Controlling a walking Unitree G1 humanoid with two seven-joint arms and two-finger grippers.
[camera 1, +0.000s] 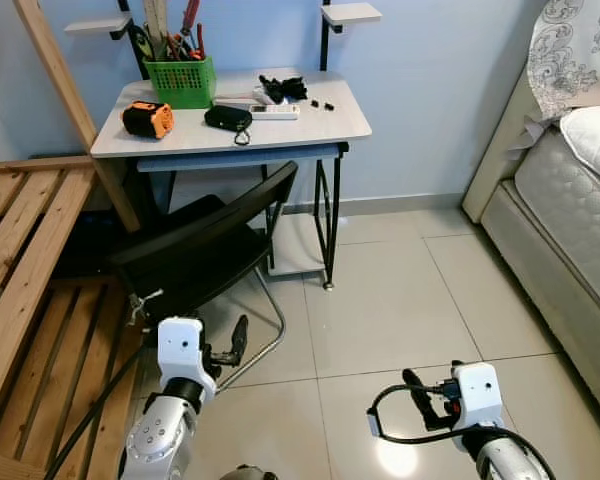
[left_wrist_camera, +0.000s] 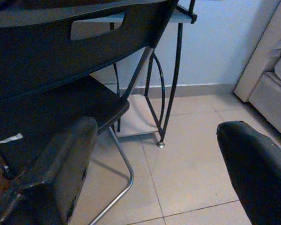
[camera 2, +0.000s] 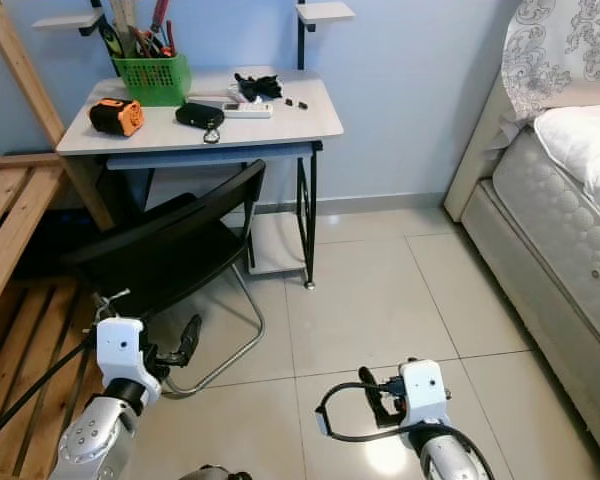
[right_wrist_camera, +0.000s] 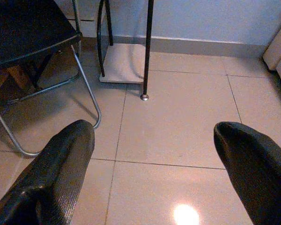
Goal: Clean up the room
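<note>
Barely begun: desk (camera 1: 310, 125) w/ clutter untouched, chair (camera 1: 195, 250) not tucked. Left gripper (left_wrist_camera: 154, 178) & right gripper (right_wrist_camera: 152, 173) both wide open, empty.

A pale blue wall (camera 1: 430, 90) backs a grey desk (camera 1: 320, 120), black chair (camera 1: 200, 250), tiled floor (camera 1: 400, 310) and mattress (camera 1: 580, 210).

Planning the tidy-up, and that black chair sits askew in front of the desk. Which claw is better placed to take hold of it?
Probably the left claw: it hangs open right beside the black chair, near its metal leg. The right claw, also open, hangs over bare floor tiles, farther from the chair.
</note>
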